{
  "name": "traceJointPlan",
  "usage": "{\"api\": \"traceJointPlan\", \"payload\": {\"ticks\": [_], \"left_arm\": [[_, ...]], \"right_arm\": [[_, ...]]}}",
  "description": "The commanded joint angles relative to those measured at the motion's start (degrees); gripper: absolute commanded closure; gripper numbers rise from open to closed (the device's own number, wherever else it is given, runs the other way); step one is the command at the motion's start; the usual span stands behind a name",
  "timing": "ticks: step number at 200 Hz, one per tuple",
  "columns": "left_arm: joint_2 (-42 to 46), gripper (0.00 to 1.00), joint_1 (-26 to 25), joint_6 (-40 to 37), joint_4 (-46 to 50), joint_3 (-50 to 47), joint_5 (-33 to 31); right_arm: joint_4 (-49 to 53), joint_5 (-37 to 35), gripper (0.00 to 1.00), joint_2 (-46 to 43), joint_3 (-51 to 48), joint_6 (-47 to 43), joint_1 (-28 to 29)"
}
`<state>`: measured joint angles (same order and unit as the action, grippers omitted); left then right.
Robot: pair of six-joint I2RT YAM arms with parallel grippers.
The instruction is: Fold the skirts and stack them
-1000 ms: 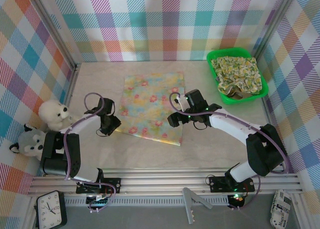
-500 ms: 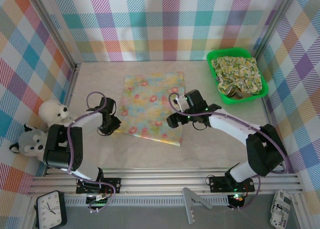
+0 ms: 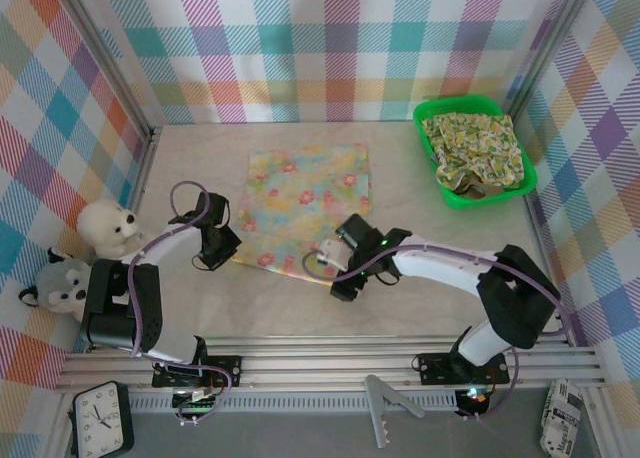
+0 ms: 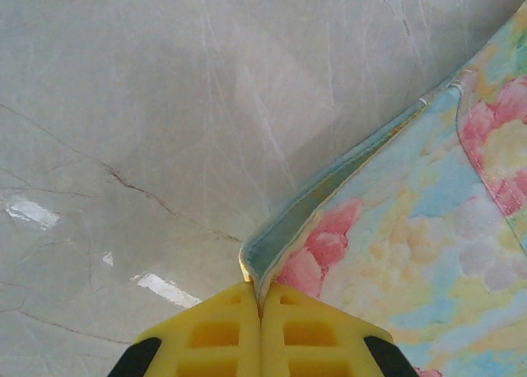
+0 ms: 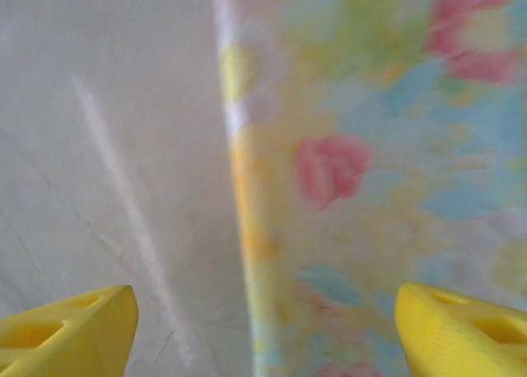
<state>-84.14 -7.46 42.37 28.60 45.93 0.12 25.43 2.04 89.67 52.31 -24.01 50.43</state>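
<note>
Desk (image 3: 180, 168) with one pale floral skirt (image 3: 305, 203) spread flat at centre frame in the top view. Its long axis runs bottom to top of the frame, and the near hem slants across the lower middle. Green tray (image 3: 465, 102) at upper right holds a crumpled yellow-green skirt (image 3: 475, 143), well apart from both arms.

Left end effector (image 4: 261, 293) sits at the skirt's lower-left corner. It is pinched shut on that corner, with the cloth edge rising out from between the yellow tips in the left wrist view.

Right end effector (image 5: 263, 323) is at the lower-right part of the hem, jaws wide and nothing gripped. In the right wrist view the skirt edge runs up the middle of the frame, with one tip over bare desk at left and the other over cloth at right.

Key relation: the whole skirt lies toward the top of the frame from both end effectors, one at each near corner. Judgement: the right still needs to close on the hem before the near edge can be carried up and over toward the far edge.
</note>
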Motion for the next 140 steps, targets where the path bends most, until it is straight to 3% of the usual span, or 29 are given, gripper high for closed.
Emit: {"api": "traceJointPlan", "payload": {"ticks": [1, 63, 112, 140], "left_arm": [[1.27, 1.00, -0.36, -0.08, 2.37, 0.20, -0.37], [1.61, 1.00, -0.36, -0.27, 2.63, 0.17, -0.84], [1.26, 1.00, -0.36, -0.31, 2.69, 0.27, -0.87], [1.24, 1.00, -0.36, -0.32, 2.75, 0.27, -0.62]], "right_arm": [[2.64, -6.44, 0.23, 2.79, -1.44, -9.17, 2.30], [-4.06, -15.22, 0.38, 3.23, -5.06, -12.33, 4.67], [-3.77, -15.86, 0.50, 2.18, -5.48, -11.75, 4.74], [-3.56, -16.65, 0.51, 1.46, -4.68, -8.97, 4.74]]}}
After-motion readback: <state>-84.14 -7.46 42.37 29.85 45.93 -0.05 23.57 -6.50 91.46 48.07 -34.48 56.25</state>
